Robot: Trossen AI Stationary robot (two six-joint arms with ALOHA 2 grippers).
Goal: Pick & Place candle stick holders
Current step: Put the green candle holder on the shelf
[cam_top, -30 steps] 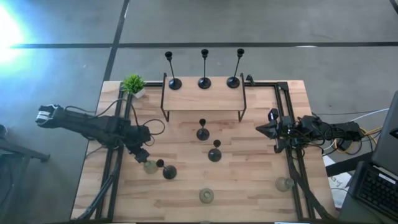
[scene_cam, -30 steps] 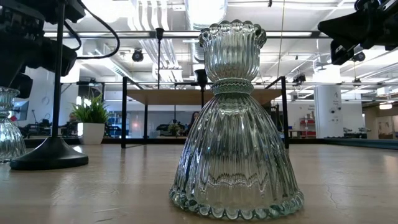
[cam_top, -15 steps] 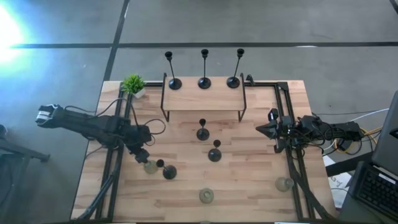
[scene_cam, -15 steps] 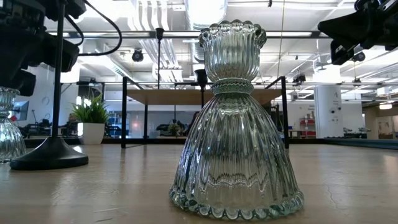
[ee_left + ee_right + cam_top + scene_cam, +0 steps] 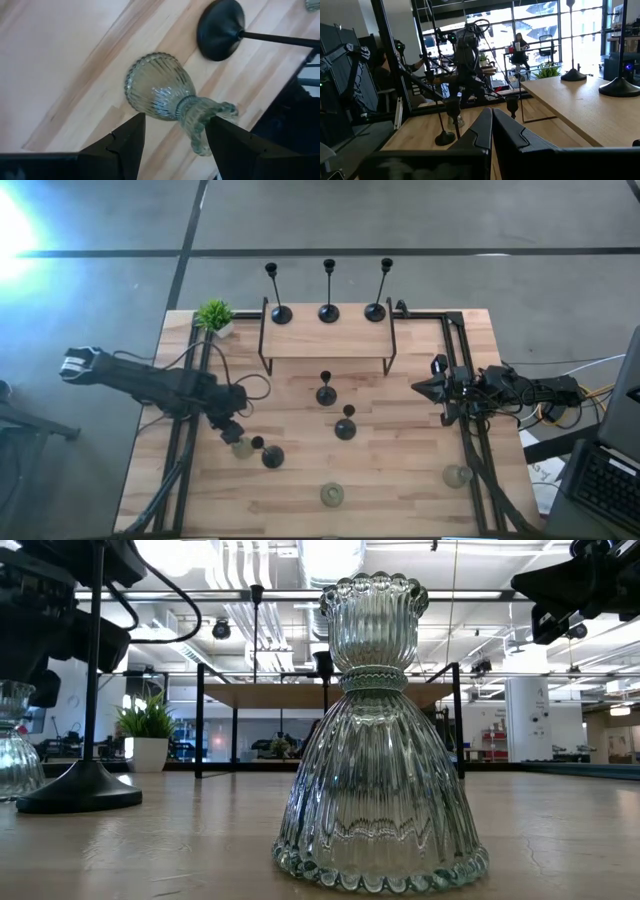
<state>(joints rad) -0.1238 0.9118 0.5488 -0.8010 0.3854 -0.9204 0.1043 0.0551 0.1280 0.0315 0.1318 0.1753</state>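
The left gripper (image 5: 232,430) hangs with its two dark fingers (image 5: 125,145) spread wide on either side of a small ribbed clear-greenish glass candle stick holder (image 5: 167,97), touching neither side of it; that holder stands upright on the light wooden table (image 5: 400,470) toward the left front. Just beside it stands a tall black candle stick holder with a round domed base (image 5: 271,455). Two more black holders stand near the table's middle, one (image 5: 326,393) in front of the low wooden shelf on a black frame (image 5: 325,340) and one (image 5: 346,426) a little nearer the front. On the shelf three tall black holders (image 5: 329,310) stand in a row. A second glass holder (image 5: 332,495) stands at the front centre and a third (image 5: 457,476) at the right front. A small green potted plant (image 5: 215,315) sits at the back left corner. The right gripper (image 5: 425,388) waits above the table's right side, fingers pressed together and empty.
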